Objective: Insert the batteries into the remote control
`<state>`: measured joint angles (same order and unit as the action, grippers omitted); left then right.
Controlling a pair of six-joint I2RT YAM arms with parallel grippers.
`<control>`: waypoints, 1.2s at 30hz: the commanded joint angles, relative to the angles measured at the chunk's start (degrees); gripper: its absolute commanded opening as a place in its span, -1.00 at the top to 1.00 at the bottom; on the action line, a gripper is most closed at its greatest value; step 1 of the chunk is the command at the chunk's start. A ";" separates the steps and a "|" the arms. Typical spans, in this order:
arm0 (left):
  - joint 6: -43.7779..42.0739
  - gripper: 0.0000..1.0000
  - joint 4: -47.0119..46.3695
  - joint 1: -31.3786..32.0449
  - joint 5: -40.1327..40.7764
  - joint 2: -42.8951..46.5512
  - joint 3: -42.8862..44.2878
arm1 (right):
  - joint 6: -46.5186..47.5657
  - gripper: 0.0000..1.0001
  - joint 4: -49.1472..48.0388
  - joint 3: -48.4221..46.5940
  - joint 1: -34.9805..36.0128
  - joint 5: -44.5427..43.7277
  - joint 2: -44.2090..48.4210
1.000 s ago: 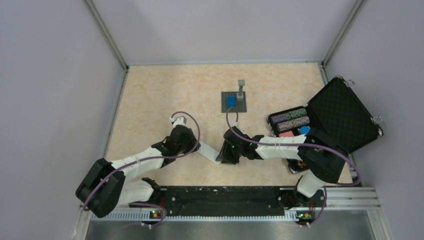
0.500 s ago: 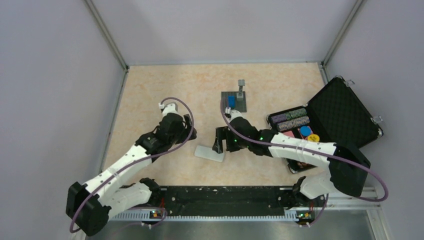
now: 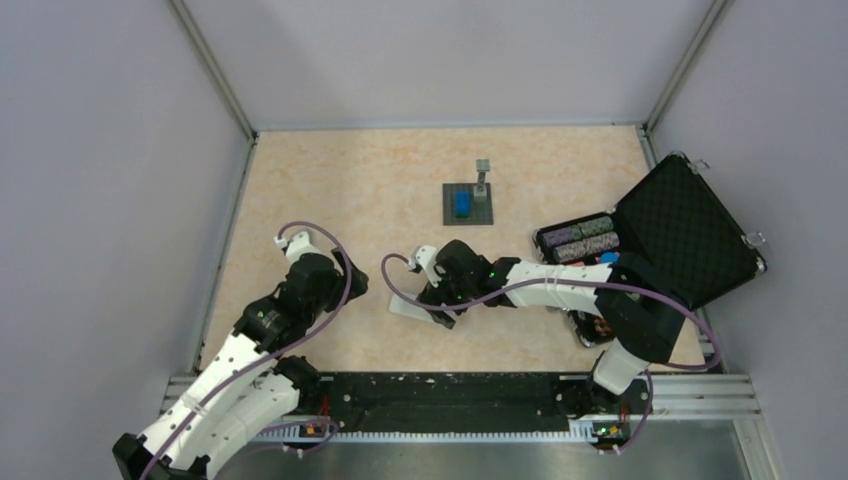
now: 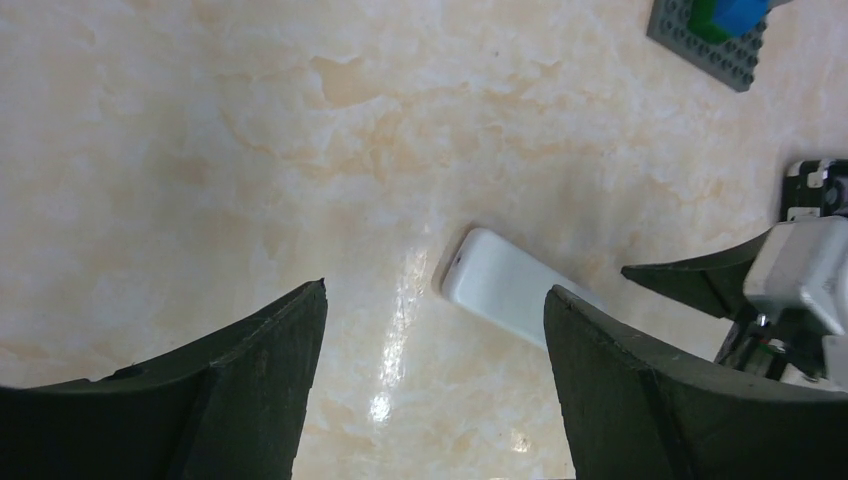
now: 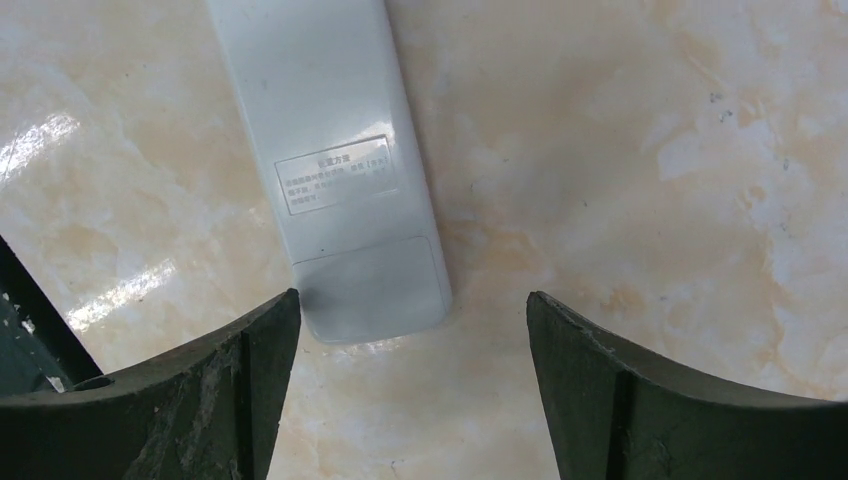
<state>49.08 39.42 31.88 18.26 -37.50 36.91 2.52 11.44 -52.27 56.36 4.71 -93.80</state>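
Remote control: you have it lying back-up on the table, near the middle front, with one end between the right fingers and clamped by nothing.
Right gripper: jaws spread wide and hanging over the cover end of the handset; neither pad seems to press it.
Left gripper: jaws also apart and holding nothing, well clear of the handset, which lies ahead of it on the table.
Batteries: you can't see them in any view, so find them before you commit either arm.
Step in hand: probably opening the back. Pin the body with one arm, and push the battery cover along its length with the other, not down.
Grip advice: take the handset across its narrow sides, and keep your pads off the cover seam so it can slide.
Handset shell: smooth, glossy white plastic, a slim slab with rounded corners, likely slippery on this table.
Cover: a matte panel bounded by a fine seam at the end of the back.
Label: a flat printed sticker just above the cover.
Tabletop: polished, marbled beige, throwing glare, so expect the handset to skate if you nudge it.
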 commanded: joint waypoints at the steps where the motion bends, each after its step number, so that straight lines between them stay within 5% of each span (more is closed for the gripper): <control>1: 3.45 -0.68 0.67 -0.69 -3.02 1.97 -2.09 | 6.52 -0.62 -3.95 -1.74 0.69 4.10 -0.21; 13: 3.00 -0.68 -0.55 -4.84 -8.74 0.80 -2.95 | 7.50 -0.52 -4.49 -2.03 4.58 -0.66 -5.85; 21: 0.63 -0.68 -2.67 -9.54 -15.86 -1.25 -2.03 | 4.41 0.25 -5.17 -0.68 4.83 -2.57 -3.80; 36: 3.27 -0.64 -4.64 -13.46 -15.70 -4.60 2.48 | -15.26 0.34 -9.21 -3.92 -2.89 9.53 4.17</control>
<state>50.43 38.04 19.11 1.39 -40.71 35.42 -4.19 6.83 -52.95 57.91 7.55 -94.89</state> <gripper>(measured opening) 0.829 0.539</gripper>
